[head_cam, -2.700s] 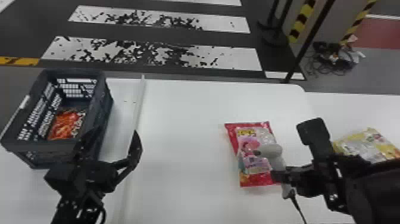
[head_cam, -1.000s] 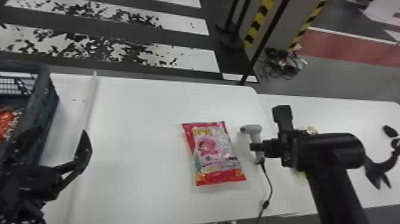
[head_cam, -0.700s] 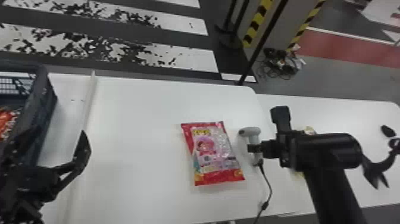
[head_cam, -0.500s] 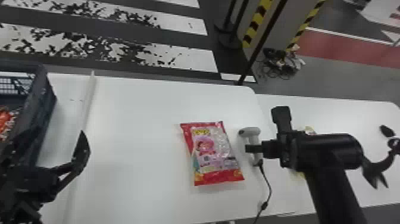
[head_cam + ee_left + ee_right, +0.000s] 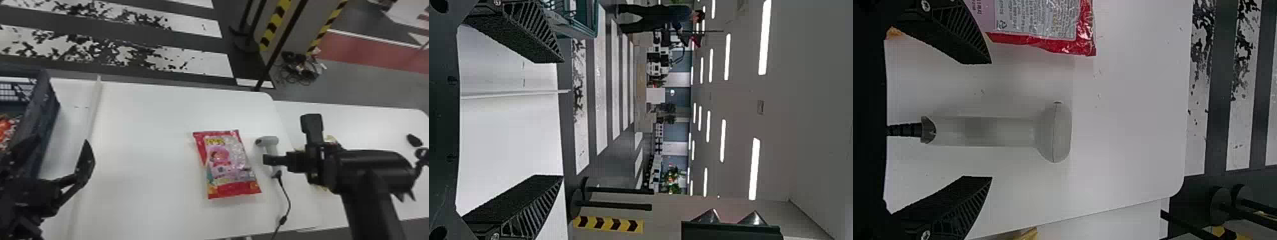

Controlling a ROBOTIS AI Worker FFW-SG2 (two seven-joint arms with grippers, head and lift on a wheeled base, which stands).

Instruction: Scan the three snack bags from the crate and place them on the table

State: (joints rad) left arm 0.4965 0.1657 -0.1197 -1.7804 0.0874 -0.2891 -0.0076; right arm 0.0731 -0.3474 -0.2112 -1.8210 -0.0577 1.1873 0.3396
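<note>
Scanner [image 5: 998,132] sits loose below the parted right jaws, so an off-centre squeeze could nudge it against the red bag [image 5: 226,166] just below the head view's centre, while the left jaws gape near the crate [image 5: 41,118] at left.

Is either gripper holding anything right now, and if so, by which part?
Nothing is held. The left gripper is open and empty; the right gripper is open too, its jaws clear of the scanner.
</note>
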